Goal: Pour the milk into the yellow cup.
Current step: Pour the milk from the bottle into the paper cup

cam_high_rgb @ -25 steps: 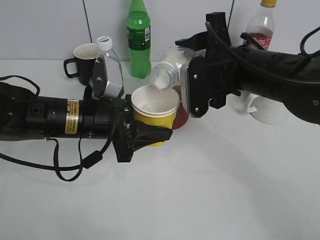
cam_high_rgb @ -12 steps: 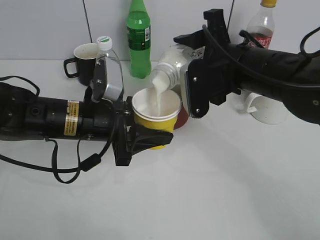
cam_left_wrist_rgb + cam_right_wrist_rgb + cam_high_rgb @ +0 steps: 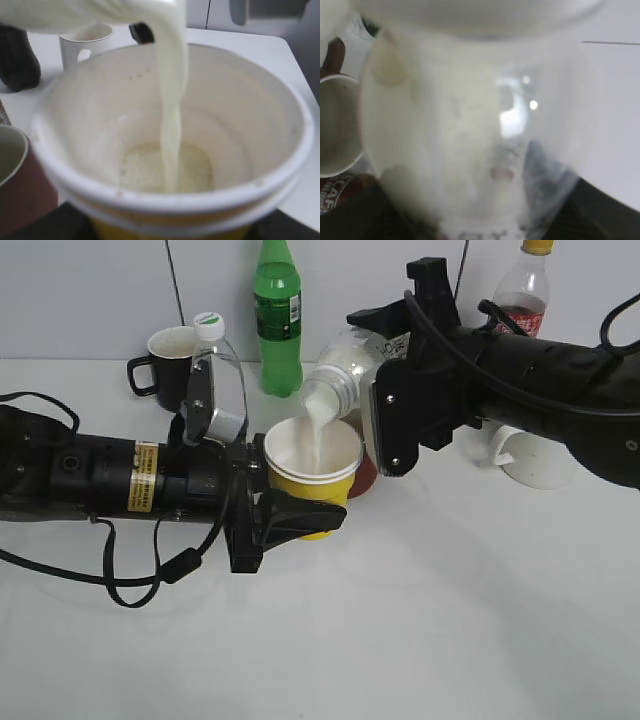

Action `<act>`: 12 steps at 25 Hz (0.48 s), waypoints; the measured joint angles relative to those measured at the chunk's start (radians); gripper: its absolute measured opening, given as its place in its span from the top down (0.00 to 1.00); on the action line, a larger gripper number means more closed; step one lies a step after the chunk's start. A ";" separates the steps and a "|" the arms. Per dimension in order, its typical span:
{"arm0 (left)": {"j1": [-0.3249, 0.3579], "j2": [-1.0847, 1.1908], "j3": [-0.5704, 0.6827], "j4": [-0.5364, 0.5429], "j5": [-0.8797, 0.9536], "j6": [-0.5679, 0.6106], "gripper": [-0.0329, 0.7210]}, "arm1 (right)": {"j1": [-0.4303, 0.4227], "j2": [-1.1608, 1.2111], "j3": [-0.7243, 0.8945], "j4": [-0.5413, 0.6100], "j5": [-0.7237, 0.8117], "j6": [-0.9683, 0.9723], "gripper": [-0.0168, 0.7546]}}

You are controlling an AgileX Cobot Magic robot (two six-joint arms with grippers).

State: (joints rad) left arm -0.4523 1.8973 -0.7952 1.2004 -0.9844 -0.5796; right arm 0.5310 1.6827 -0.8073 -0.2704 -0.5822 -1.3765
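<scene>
The yellow cup (image 3: pixel 312 468) is held off the table by my left gripper (image 3: pixel 300 512), which is shut round its lower part. My right gripper (image 3: pixel 386 368) is shut on the milk bottle (image 3: pixel 345 365), tilted with its mouth down and left over the cup. A white stream of milk (image 3: pixel 320 430) falls from the mouth into the cup. In the left wrist view the cup's white inside (image 3: pixel 240 125) fills the frame, and the stream (image 3: pixel 172 100) lands in a shallow pool at the bottom. In the right wrist view the blurred bottle (image 3: pixel 470 125) fills the frame.
A red-brown mug (image 3: pixel 363 476) stands just behind the cup. A white mug (image 3: pixel 535 462) is under the right arm. At the back stand a dark mug (image 3: pixel 165 355), a clear capped bottle (image 3: pixel 218 375), a green bottle (image 3: pixel 277 320) and a red-labelled bottle (image 3: pixel 522 290).
The right gripper has tipped the milk bottle further down. Milk that sat at the bottle's mouth now streams into the yellow cup. The left arm has barely moved.
</scene>
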 joint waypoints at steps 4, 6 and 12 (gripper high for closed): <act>0.000 0.000 0.000 0.000 0.000 0.000 0.43 | 0.000 0.000 0.000 0.000 0.000 0.000 0.42; 0.000 0.000 0.000 0.000 0.000 0.000 0.43 | 0.000 0.000 0.000 0.000 0.000 -0.001 0.42; 0.000 0.000 0.000 0.001 0.000 0.000 0.43 | 0.000 0.000 0.000 0.000 0.000 -0.021 0.42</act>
State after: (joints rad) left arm -0.4523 1.8973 -0.7952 1.2015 -0.9844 -0.5796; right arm 0.5310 1.6827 -0.8073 -0.2704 -0.5826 -1.3980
